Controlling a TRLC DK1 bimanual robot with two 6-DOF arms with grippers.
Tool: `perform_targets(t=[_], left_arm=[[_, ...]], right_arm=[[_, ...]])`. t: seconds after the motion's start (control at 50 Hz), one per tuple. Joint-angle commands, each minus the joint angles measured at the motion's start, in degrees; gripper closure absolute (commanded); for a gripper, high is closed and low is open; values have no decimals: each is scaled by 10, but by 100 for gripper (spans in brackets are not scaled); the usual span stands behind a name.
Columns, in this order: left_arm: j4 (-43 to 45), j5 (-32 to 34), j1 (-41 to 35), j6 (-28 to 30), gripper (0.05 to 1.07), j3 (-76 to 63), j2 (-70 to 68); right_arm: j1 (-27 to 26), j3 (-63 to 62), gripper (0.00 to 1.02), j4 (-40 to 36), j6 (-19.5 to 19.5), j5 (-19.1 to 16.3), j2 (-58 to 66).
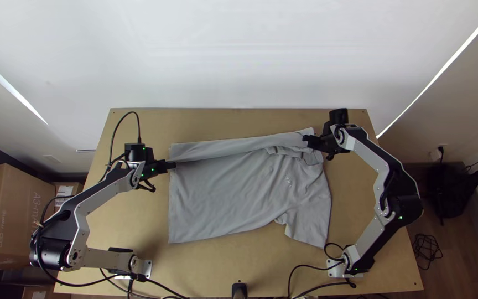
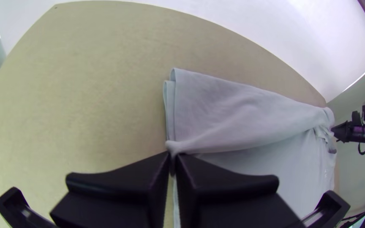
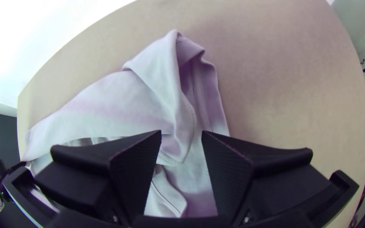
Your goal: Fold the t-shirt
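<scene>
The grey t-shirt [image 1: 222, 194] lies on the table, its far long side folded over in a strip toward the near edge. At the strip's left end is my left gripper [image 1: 171, 165]. In the left wrist view my left gripper [image 2: 173, 157] is shut on the folded shirt edge [image 2: 216, 114]. My right gripper [image 1: 307, 140] is over the strip's right end. In the right wrist view my right gripper [image 3: 181, 134] stands open, with a folded sleeve part [image 3: 170, 97] between and beyond its fingers. The near sleeve [image 1: 308, 221] lies spread toward the right arm's base.
The wooden table [image 1: 134, 221] has bare wood on the left, right and beyond the shirt. Black cables [image 1: 305, 267] run along its near edge. Cardboard boxes [image 1: 15, 210] stand off the table at the left.
</scene>
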Motion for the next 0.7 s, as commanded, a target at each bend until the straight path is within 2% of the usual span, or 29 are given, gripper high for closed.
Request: perform_targets(t=[0.0, 0.04, 0.1, 0.2, 0.28, 0.32, 0.48, 0.6, 0.68], left_arm=[[6, -2, 9, 24, 44, -10, -27], [5, 3, 9, 27, 8, -11, -35], [3, 12, 8, 29, 10, -14, -49], [-9, 23, 8, 29, 10, -19, -75], [-9, 24, 9, 26, 10, -26, -98], [-9, 24, 11, 25, 10, -28, -109], [-25, 48, 30, 26, 10, -27, -157], [-54, 52, 46, 34, 10, -15, -183], [-73, 55, 54, 37, 10, -7, -196]], right_arm=[[-15, -13, 39, -3, -10, -3, -48], [-22, -14, 36, -3, -10, -3, -64], [-30, -20, 35, -4, -10, -3, -88], [-43, -27, 27, -10, -10, -17, -132], [-49, -28, 11, -39, -19, -18, -172], [-52, -27, 8, -61, -19, -18, -183], [-74, -3, 8, -198, -37, -18, -185], [-99, -9, 11, -276, -73, -18, -195], [-117, -34, 16, -291, -141, -33, -209]])
